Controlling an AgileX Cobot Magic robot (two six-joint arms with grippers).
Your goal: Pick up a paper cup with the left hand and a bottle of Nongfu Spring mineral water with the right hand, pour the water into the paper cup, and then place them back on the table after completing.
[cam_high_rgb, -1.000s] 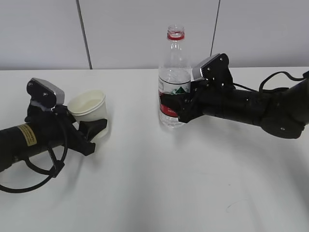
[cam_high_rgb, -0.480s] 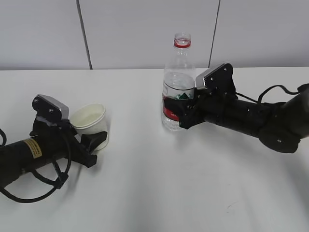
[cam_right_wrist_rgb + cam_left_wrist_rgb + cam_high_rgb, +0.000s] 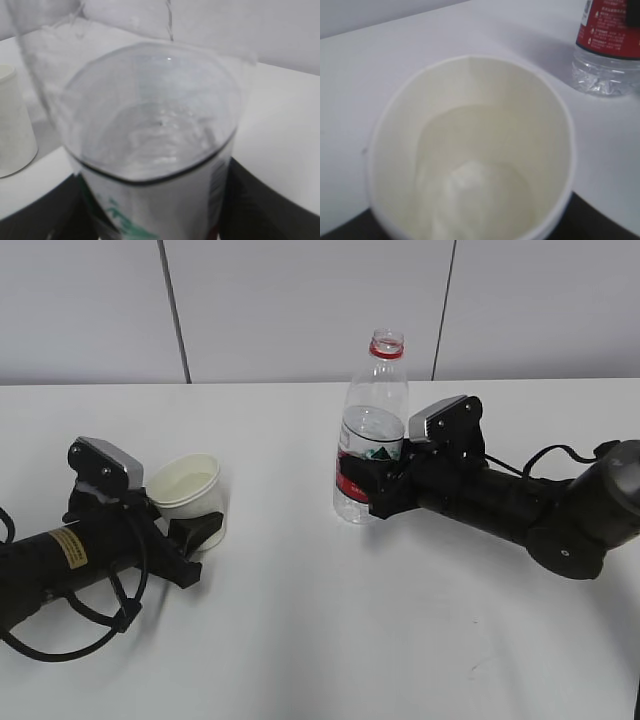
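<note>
The white paper cup (image 3: 188,492) stands on the white table (image 3: 320,640) at the left, with clear water (image 3: 470,130) low inside it. My left gripper (image 3: 196,524), yellow-labelled, is shut on the cup; its dark fingers (image 3: 607,222) show at the cup's sides. The open Nongfu Spring bottle (image 3: 372,435), with a red label, is near centre, base at the tabletop, partly full. My right gripper (image 3: 378,486) is shut on its labelled middle; its fingers (image 3: 262,200) flank the bottle (image 3: 155,130). The cup also shows at the left edge of the right wrist view (image 3: 12,125).
A grey panelled wall (image 3: 300,300) rises behind the table's far edge. The bottle's base (image 3: 607,55) shows in the left wrist view, to the right of the cup. Black cables trail beside both arms.
Both arms have come down. The cup, higher a second ago, is now lower. The bottle has moved down and a little to the right.
</note>
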